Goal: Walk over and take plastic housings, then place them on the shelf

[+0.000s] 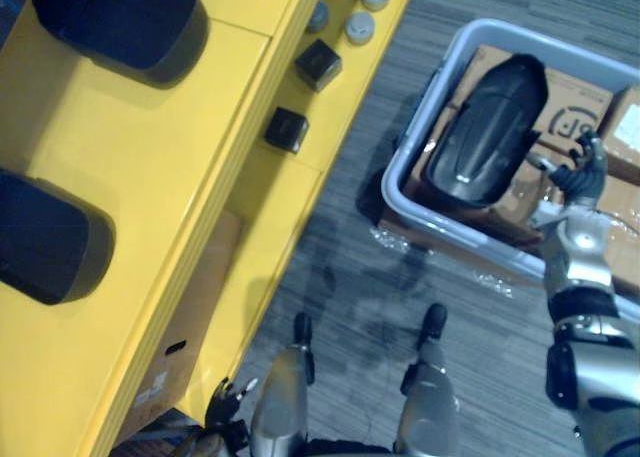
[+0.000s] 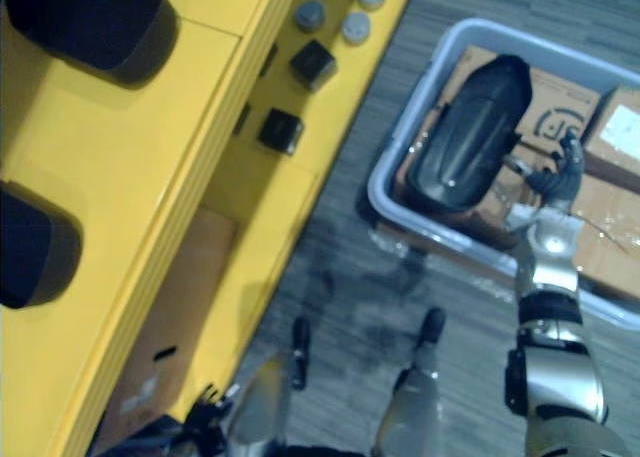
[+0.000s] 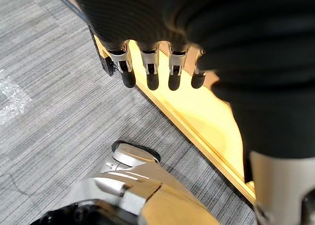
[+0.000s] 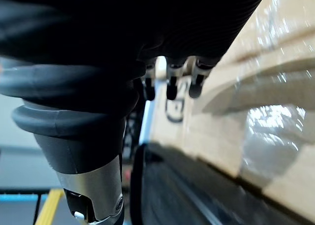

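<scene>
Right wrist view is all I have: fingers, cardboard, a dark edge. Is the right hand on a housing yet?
Observer: Not gripping. The right hand hangs open over the grey bin, beside the black housing; I cannot tell whether they touch.
Operator: What's the housing sitting on?
Observer: It lies on cardboard boxes inside that bin.
Operator: Left hand?
Observer: The left hand is open and empty, low beside the yellow shelf.
</scene>
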